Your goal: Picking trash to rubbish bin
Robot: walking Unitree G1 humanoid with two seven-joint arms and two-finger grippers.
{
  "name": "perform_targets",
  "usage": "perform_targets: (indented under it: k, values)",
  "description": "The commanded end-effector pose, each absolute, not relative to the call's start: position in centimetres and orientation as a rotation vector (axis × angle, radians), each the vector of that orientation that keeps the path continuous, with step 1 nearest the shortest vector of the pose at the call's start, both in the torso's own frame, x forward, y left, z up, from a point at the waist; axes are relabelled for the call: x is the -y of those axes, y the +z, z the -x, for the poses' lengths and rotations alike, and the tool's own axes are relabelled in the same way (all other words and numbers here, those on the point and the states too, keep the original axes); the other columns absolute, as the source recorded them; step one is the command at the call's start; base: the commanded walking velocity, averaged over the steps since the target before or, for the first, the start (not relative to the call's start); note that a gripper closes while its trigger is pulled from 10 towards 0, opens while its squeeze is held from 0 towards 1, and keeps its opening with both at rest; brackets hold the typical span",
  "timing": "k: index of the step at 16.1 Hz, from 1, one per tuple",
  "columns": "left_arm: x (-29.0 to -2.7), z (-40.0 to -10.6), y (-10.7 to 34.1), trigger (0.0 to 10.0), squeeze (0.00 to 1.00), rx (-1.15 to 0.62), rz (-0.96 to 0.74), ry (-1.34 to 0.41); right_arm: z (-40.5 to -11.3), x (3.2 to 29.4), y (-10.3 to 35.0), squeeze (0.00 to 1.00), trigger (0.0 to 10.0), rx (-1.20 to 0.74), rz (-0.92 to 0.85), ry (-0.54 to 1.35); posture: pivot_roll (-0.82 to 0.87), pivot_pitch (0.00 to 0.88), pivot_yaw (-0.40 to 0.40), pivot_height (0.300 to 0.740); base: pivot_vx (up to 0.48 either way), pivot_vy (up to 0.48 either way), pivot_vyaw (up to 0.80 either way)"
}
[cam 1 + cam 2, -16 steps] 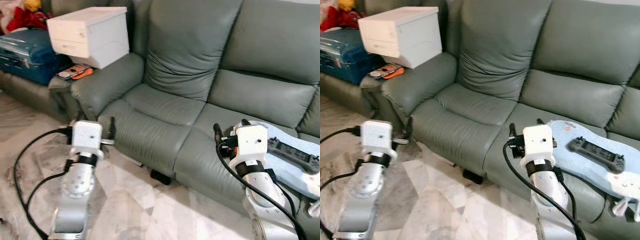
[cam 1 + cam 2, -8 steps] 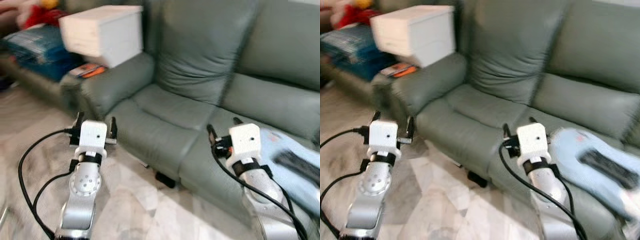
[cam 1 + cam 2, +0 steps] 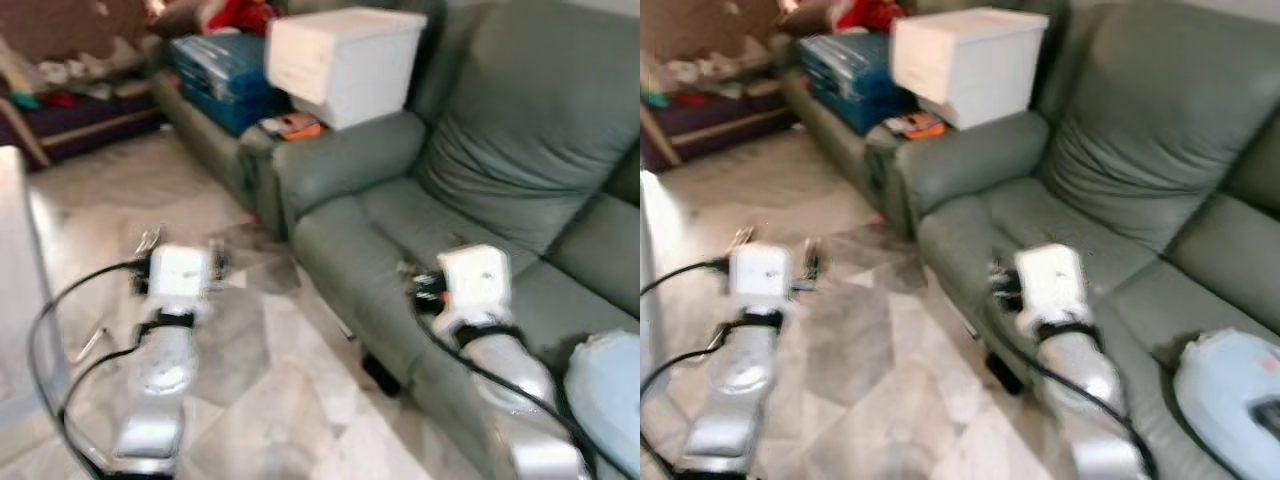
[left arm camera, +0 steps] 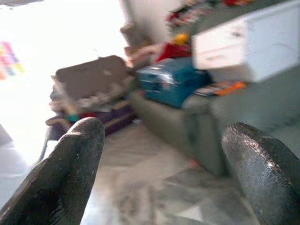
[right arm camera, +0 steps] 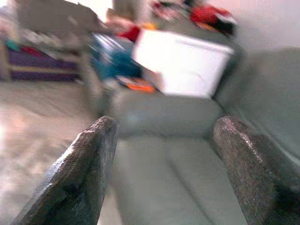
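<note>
1. Risk first, as a judgement: the head views are smeared, so the robot seems to be turning or walking. Both arms are stretched forward, and the right gripper rides just over the front edge of the grey sofa. A careless swing could knock it into the cushion. A loose black cable loops beside the left arm and could snag.

2. The left gripper is held level above the marble floor, forearm pointing ahead, fingers spread wide with nothing between them. The right gripper is likewise spread wide and empty, its wrist raised at seat height.

3. Ahead of the left gripper sit a blue suitcase and an orange item on the far armrest.

4. Beyond the right gripper stands a white box on the sofa arm.

5. No trash or rubbish bin can be made out; both must lie elsewhere.
</note>
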State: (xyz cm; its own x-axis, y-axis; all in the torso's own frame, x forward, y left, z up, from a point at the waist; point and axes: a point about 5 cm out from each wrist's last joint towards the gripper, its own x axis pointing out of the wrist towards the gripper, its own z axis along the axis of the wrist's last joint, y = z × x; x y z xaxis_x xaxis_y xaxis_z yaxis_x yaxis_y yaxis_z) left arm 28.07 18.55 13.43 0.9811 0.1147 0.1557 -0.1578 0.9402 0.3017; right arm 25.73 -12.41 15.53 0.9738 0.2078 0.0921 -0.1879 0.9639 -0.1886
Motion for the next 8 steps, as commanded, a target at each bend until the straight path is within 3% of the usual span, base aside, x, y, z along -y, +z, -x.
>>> perform_targets:
  k: [1, 2, 8]
  values:
    - [-18.0, -28.1, 13.4, 10.0, 0.00, 0.138, -0.312, 0.130, -25.7, 13.1, 15.5, 0.00, 10.0, 0.108, 0.191, 0.183, -0.11, 0.009, -0.009, 0.740, 0.000, 0.000, 0.80]
    - [-17.7, -28.1, 13.0, 10.0, 0.00, 0.096, -0.259, 0.053, -25.7, 13.1, 15.5, 0.00, 10.0, 0.109, 0.191, 0.183, -0.11, 0.009, -0.009, 0.740, 0.000, 0.000, 0.80]
    - [-18.3, -27.5, 12.3, 10.0, 0.00, 0.074, -0.255, 0.078, -25.6, 13.3, 15.5, 0.00, 10.0, 0.109, 0.192, 0.178, -0.11, 0.014, -0.009, 0.740, 0.000, 0.000, 0.80]
